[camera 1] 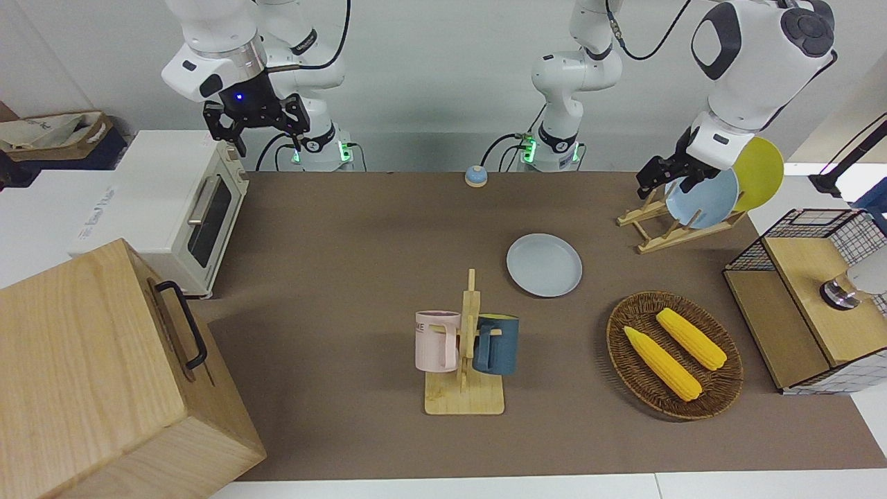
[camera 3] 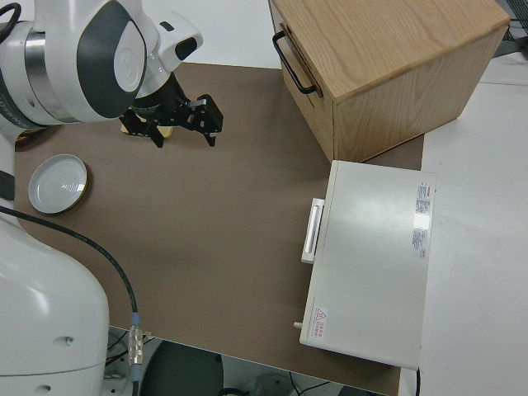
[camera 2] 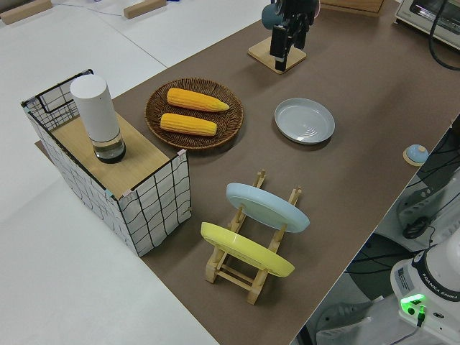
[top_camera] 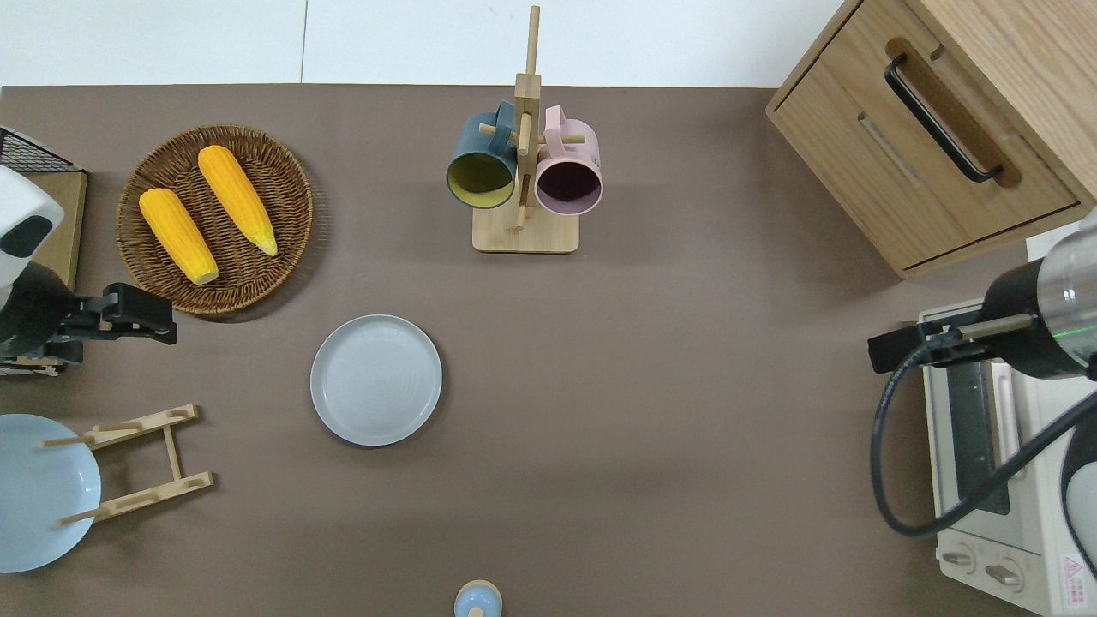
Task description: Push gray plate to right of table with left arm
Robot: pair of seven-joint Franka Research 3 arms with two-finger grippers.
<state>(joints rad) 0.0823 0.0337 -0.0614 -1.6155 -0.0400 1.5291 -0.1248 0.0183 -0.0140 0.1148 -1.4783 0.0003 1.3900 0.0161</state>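
The gray plate [top_camera: 376, 380] lies flat on the brown table [top_camera: 651, 403], nearer to the robots than the mug rack; it also shows in the front view as the gray plate [camera 1: 544, 265] and in the left side view as the gray plate [camera 2: 305, 121]. My left gripper [top_camera: 167, 326] hangs in the air over bare table between the wicker basket and the plate rack, toward the left arm's end from the plate and apart from it. In the left side view the left gripper [camera 2: 289, 44] shows two fingers with a gap, open and empty. The right gripper [camera 1: 267, 138] is parked, open.
A wicker basket [top_camera: 214, 218] holds two corn cobs. A wooden rack [top_camera: 524, 180] carries a blue and a pink mug. The plate rack [camera 1: 665, 229] holds a sky-blue and a yellow plate. A toaster oven [camera 1: 187, 208], wooden cabinet [camera 1: 97, 374] and wire-sided box [camera 1: 804, 305] stand at the table's ends.
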